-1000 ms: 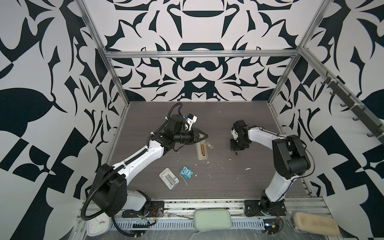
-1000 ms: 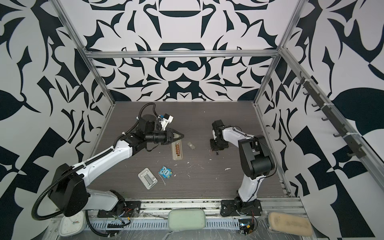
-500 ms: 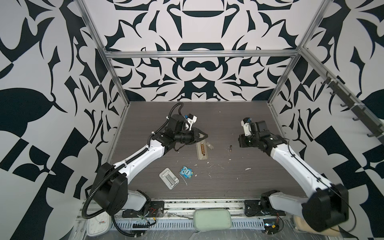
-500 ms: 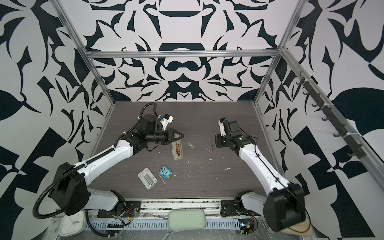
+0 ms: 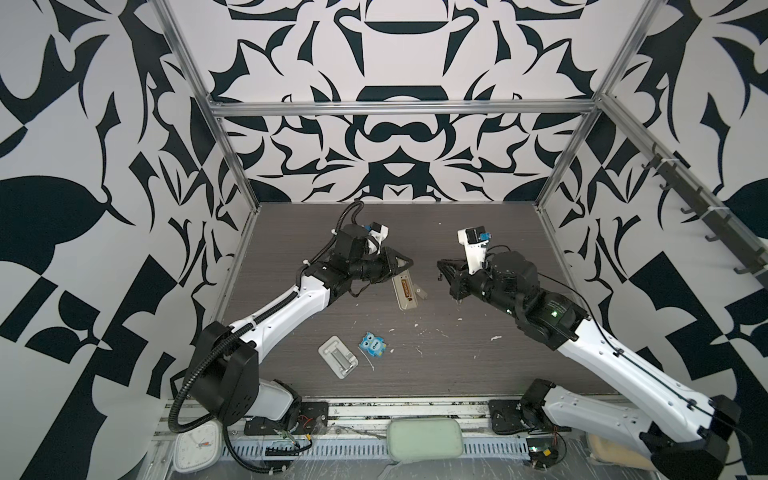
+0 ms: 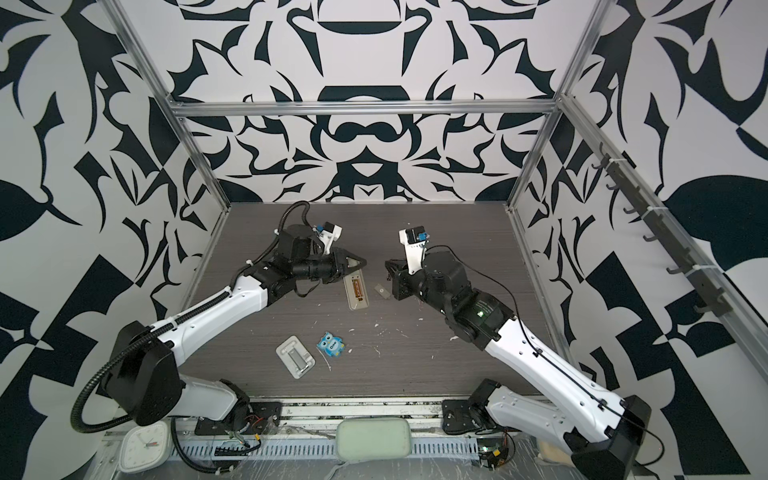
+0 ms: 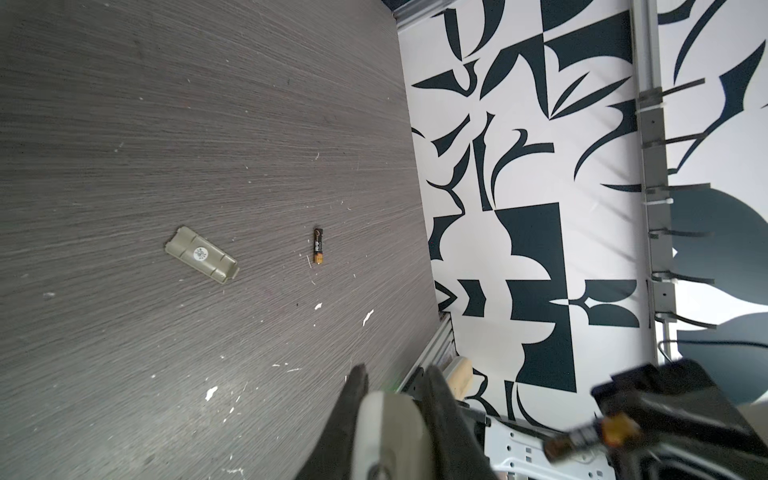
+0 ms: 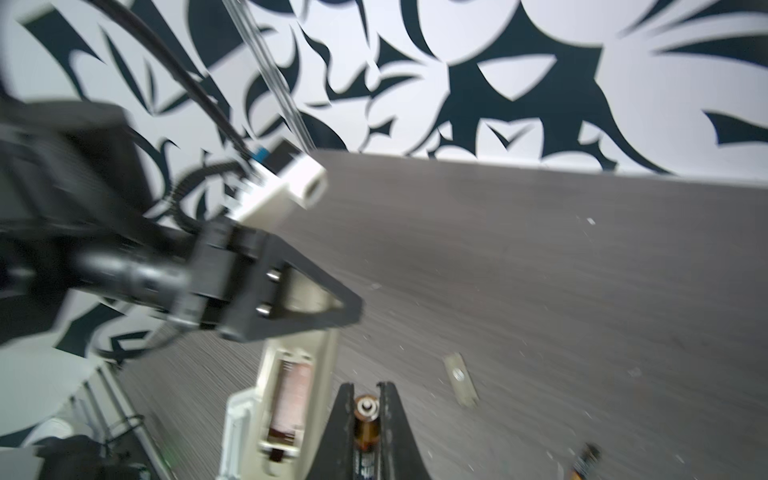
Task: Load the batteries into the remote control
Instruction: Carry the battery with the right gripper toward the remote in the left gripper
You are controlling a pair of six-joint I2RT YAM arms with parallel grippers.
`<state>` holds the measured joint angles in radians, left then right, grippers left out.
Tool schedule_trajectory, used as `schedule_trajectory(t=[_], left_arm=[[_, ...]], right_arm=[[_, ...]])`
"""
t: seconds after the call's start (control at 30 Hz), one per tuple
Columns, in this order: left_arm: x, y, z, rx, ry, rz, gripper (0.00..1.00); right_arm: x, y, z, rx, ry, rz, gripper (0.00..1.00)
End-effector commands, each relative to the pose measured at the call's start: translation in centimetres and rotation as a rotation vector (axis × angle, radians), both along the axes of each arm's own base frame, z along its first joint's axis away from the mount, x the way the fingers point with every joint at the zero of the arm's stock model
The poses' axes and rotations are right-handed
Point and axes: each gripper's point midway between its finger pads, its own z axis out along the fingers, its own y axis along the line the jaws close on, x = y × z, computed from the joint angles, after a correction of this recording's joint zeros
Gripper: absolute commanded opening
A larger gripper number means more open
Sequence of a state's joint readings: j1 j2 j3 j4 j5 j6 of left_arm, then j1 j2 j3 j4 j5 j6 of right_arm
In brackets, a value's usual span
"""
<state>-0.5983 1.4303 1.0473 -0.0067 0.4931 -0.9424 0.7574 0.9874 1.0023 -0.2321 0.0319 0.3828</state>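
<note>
Right gripper (image 8: 366, 388) is clenched on a battery (image 8: 365, 424), hovering just right of centre in both top views, close to the remote (image 5: 405, 293). Left gripper (image 5: 406, 263) is grasping the remote's far end at mid-frame, open bay facing up above the counter (image 5: 478, 365). The battery cover (image 7: 201, 254) lies just beside the remote, and a second battery (image 7: 318, 246) lies loose near the cover.

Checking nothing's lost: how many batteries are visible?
2. The held battery sits in the right pincer; the loose battery lies on the table. The blurred bay of the remote may hide more.
</note>
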Motion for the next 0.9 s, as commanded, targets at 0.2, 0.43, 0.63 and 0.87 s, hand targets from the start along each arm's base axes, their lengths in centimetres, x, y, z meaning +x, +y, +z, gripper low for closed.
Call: schedule_trajectory(t=[0.2,0.43,0.63,0.87], left_arm=[[1.5,-0.3,2.9,-0.065,-0.053,0.042,0.0],[1.5,0.0,3.3,-0.073,-0.057,0.048,0.0],[1.7,0.3,3.5,-0.097,-0.055,0.058,0.0],[1.5,0.2,3.7,-0.115,-0.046,0.049,0.0]], right_arm=[[0.6,4.4,3.5,0.087,-0.101,0.062,0.0],[0.3,6.6,2.4,0.048,-0.103,0.115,0.0],[0.1,7.1,1.2,0.018,-0.088,0.13,0.0],[0.4,7.4,0.5,-0.014,-0.097,0.118,0.0]])
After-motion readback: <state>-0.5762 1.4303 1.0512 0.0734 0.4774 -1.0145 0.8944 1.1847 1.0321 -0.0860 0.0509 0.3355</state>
